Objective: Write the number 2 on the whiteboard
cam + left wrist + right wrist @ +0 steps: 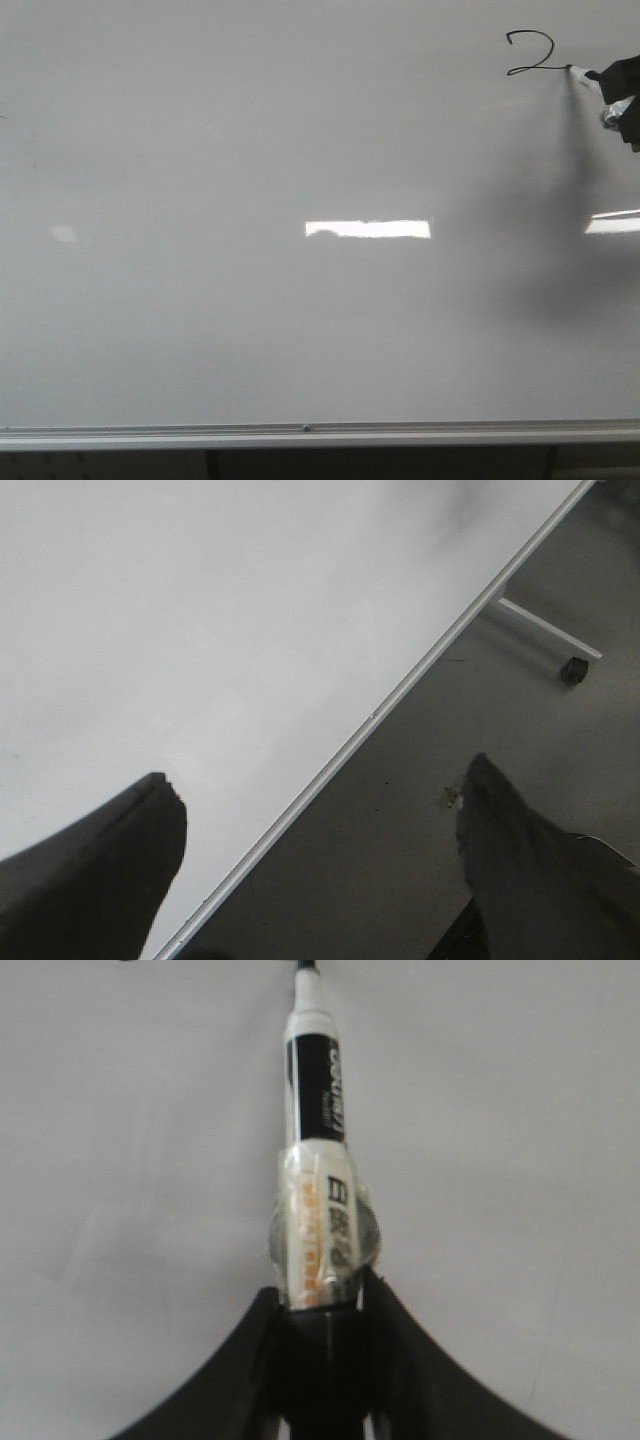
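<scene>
Number 2 (531, 53) drawn thin and black near the upper right corner of the whiteboard (250, 150), hooked at the top, long flat base stroke running rightward. Long axis of that base stroke horizontal, ending at the tip of a marker (583, 75). Marker tip touching the board right at the end of the stroke, barrel slanting down and to the right toward the frame edge. In the right wrist view, marker (318, 1160) standing lengthwise between the fingers, white barrel with a black label, a wrap of clear tape around the lower part, tip pointing away from the wrist at the board. Right gripper (322, 1305) clenched on the marker's rear end, both black fingers (400, 1360) pressed against the taped section, almost no gap left. Only a dark edge of that gripper seen in the front view, at the right border. Grey shadow spread on the board below the digit. Left gripper (320, 810) spread wide, nothing between the fingers (110, 870), hovering over the board's silver bottom rail (400, 690). Bright rectangular reflection (367, 229) at mid-board.
</scene>
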